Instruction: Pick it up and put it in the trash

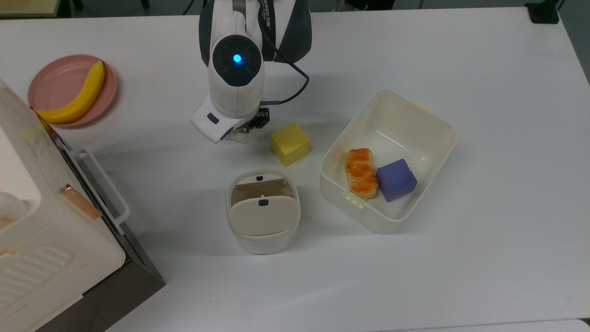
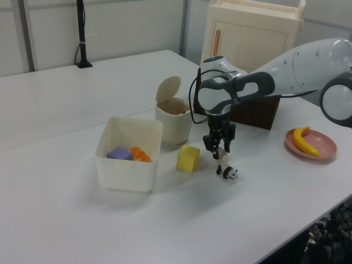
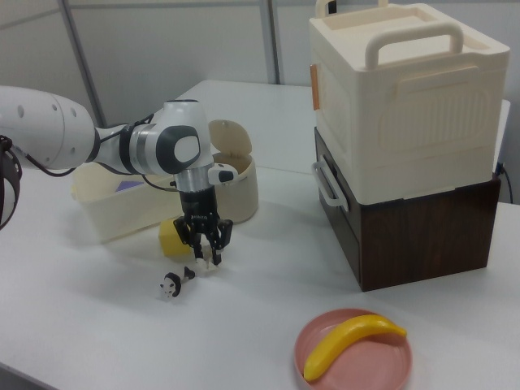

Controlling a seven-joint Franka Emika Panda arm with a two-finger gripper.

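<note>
The crumpled off-white paper wad lies on the white table near the panda figurine and the yellow cube. My gripper points straight down over it, open, with one finger on each side of the wad and the tips near the tabletop. In the left view the gripper stands just above the panda, with the wad pale between the fingers. In the top view my arm covers most of the wad. The trash bin stands nearer the top view's bottom, its swing flap tilted open.
The panda figurine lies close beside the gripper. The yellow cube sits just to the top view's right of the wad. A cream tub holds bread and a purple cube. A pink plate carries a banana. A large cream box on a brown base stands nearby.
</note>
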